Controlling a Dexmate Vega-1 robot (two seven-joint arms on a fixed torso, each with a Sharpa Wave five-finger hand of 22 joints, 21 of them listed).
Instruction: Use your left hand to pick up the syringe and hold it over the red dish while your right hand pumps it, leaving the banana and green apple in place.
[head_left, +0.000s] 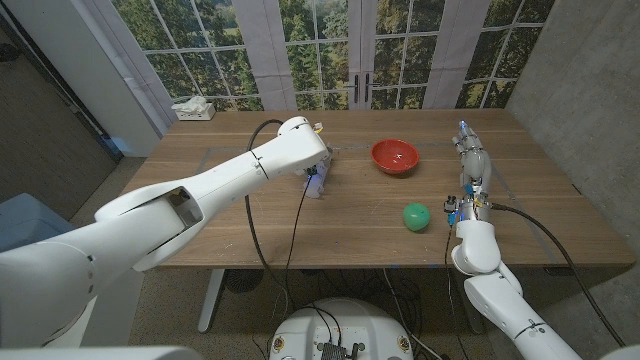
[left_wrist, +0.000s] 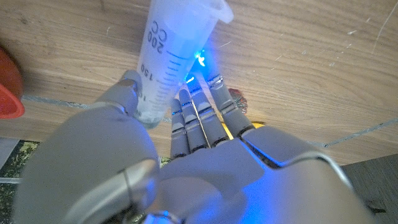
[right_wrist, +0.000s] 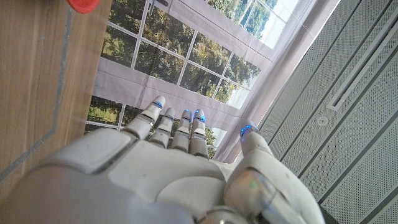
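A clear syringe (left_wrist: 166, 56) marked 200 CC sits with its barrel between the thumb and fingers (left_wrist: 199, 115) of my left hand (head_left: 314, 172) at mid table; the thumb presses its side. The syringe (head_left: 316, 184) stays low over the wood, and I cannot tell whether it is lifted. The red dish (head_left: 395, 156) stands just right of that hand, and its rim shows in the left wrist view (left_wrist: 7, 87). A green apple (head_left: 416, 216) lies nearer the front. My right hand (head_left: 472, 160) stands right of the dish, fingers (right_wrist: 177, 127) straight and apart, holding nothing. A yellow sliver (left_wrist: 256, 125) peeks from under my left hand, perhaps the banana.
A tissue box (head_left: 193, 108) sits at the table's back left corner. Cables run from my left arm down over the table's front edge (head_left: 300, 262). Windows and a curtain stand behind the table.
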